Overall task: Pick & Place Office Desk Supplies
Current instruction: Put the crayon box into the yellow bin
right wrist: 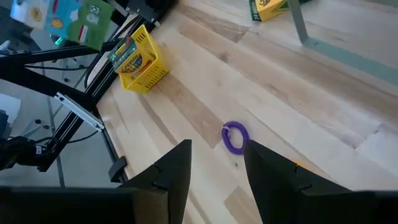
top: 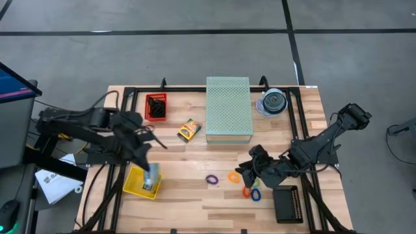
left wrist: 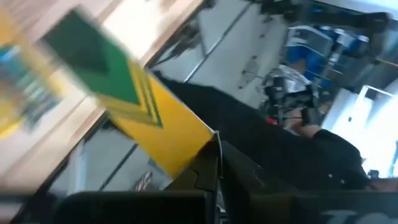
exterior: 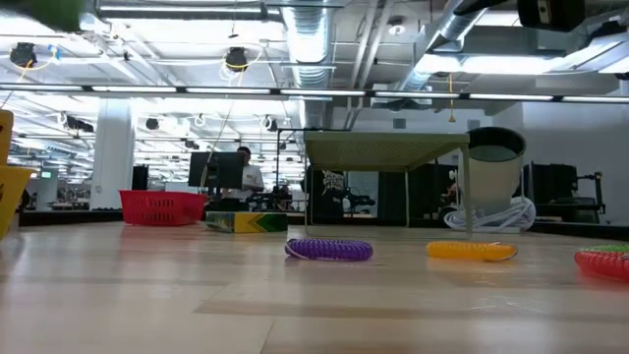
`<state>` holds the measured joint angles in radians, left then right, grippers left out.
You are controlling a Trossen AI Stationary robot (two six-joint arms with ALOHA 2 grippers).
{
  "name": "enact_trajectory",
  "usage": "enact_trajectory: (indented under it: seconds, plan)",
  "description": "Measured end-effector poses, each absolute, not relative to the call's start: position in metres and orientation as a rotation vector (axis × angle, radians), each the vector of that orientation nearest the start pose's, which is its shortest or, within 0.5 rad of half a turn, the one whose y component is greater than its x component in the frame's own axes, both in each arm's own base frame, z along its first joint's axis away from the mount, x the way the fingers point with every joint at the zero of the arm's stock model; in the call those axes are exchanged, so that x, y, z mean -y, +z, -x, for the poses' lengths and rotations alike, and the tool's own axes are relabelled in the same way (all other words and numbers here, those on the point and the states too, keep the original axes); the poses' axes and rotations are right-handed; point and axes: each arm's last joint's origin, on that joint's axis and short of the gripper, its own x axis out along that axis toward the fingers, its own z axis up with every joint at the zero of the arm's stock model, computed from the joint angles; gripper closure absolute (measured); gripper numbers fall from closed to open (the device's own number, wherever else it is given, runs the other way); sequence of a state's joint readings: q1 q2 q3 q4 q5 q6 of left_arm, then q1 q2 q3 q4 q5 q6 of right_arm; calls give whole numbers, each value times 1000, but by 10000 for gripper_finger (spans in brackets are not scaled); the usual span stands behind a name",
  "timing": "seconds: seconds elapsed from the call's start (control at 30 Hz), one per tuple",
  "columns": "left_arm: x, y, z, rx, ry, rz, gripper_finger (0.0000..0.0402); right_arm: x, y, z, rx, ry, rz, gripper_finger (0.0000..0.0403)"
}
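Observation:
My left gripper (top: 148, 156) hangs shut above the yellow basket (top: 136, 187) at the table's near left, on a yellow-and-green box (left wrist: 143, 106). The same box shows high in the air in the right wrist view (right wrist: 68, 18). Another such box (right wrist: 132, 55) stands in the basket, and a third (top: 188, 130) lies flat mid-table. My right gripper (right wrist: 217, 158) stands open above the table at the near right, with nothing between its fingers. Ahead of it lies a purple loop (right wrist: 235, 137). Orange (top: 234, 176), red (top: 247, 191) and blue (top: 255, 194) loops lie close by. My left gripper pinches the yellow-and-green box by one end (left wrist: 208, 135) between its two shut fingers. The box sticks out ahead of the fingertips, tilted and lifted clear of the table and the basket. Blur hides how far back it reaches between the fingers.
A red basket (top: 156, 107) with black clips stands at the far left. The pale green perforated stand (top: 229, 109) fills the far middle, with the clear spindle (top: 273, 103) to its right. A black perforated tray (top: 288, 203) sits near the right front corner. Bare wood lies between the two arms.

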<state>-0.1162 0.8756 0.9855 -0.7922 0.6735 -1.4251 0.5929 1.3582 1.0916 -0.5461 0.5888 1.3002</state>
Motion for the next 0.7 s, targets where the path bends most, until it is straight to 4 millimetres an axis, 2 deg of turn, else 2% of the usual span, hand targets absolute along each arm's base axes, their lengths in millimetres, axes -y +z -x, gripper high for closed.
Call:
enact_trajectory:
  seconds: [0.2,0.43,0.7]
  plan:
    - [32,333,-119,-1221,-36,1533,401,-139,288,-243,-530,-436,-781,257]
    - [30,334,-95,-1250,14,1590,401,-137,288,-244,-529,-440,-780,257]
    - [27,322,-75,-1406,193,1561,401,-138,288,-244,-530,-441,-779,257]
